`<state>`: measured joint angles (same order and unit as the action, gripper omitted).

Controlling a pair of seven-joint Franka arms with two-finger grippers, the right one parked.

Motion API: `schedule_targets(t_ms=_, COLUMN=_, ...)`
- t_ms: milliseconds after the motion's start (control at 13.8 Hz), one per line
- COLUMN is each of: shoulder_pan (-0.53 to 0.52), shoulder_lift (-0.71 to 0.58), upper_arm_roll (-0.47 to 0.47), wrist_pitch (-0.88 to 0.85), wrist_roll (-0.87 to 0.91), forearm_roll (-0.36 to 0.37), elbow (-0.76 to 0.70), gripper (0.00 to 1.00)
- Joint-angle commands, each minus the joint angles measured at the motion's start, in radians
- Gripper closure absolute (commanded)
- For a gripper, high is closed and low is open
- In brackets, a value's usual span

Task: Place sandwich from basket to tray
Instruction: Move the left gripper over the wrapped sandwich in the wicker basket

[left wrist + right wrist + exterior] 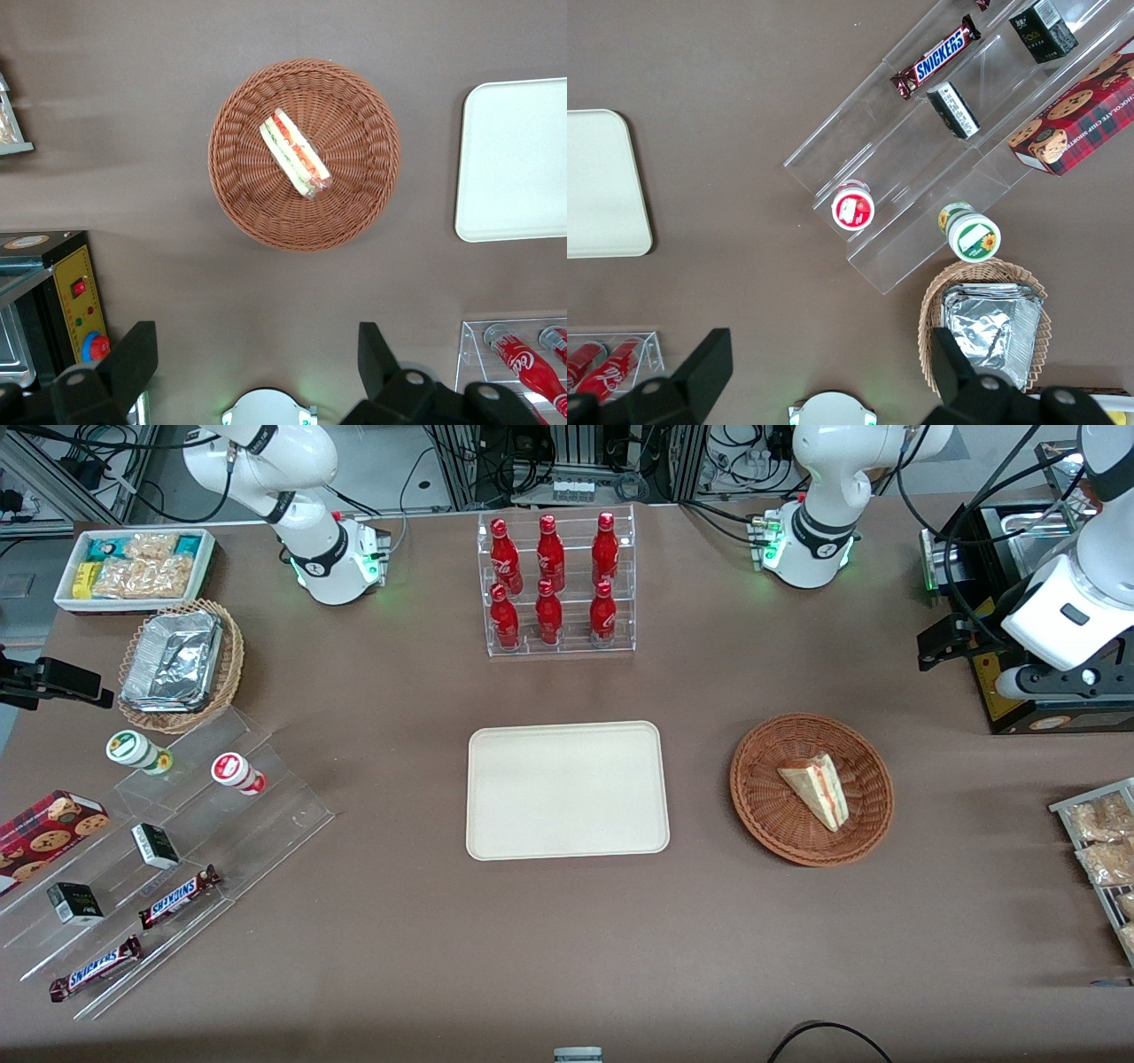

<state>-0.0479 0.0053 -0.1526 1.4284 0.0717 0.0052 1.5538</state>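
Observation:
The sandwich (pixel 817 788), a pale bread wedge with orange-red and green filling, lies in the round reddish-brown wicker basket (pixel 762 806). The cream tray (pixel 567 790) lies empty beside the basket, toward the parked arm's end of the table. My left gripper (pixel 952 642) hangs high above the table at the working arm's end, farther from the front camera than the basket and apart from it. In the left wrist view the gripper (pixel 255 341) is open and empty, with the sandwich (pixel 295 154) in the basket (pixel 239 195) and part of the tray (pixel 514 168) at the right edge.
A clear rack of red cola bottles (pixel 554 584) stands farther from the front camera than the tray. A black appliance (pixel 1019 691) sits under my arm. A rack of snack bags (pixel 1099 841) lies at the working arm's table edge. Snack shelves (pixel 159 868) and a foil-container basket (pixel 177 664) lie toward the parked arm's end.

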Motion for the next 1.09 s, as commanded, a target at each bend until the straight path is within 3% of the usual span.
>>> schedule_targets(t_ms=0, shoulder_pan=-0.003, shoulder_lift=-0.005, upper_arm_roll=-0.008, wrist_pitch=0.017, wrist_roll=-0.009, forearm_roll=-0.011, elbow=0.009, gripper=0.0)
schedule_targets(t_ms=434, shoulder_pan=0.0, shoulder_lift=0.053, upper_arm_roll=-0.015, wrist_pitch=0.105, wrist_roll=0.008, forearm_roll=-0.017, elbow=0.087, gripper=0.0)
schedule_targets(t_ms=1013, shoulder_pan=0.019, shoulder_lift=0.021, upper_arm_roll=-0.016, wrist_pitch=0.55, wrist_roll=0.013, forearm_roll=-0.017, elbow=0.461, gripper=0.0)
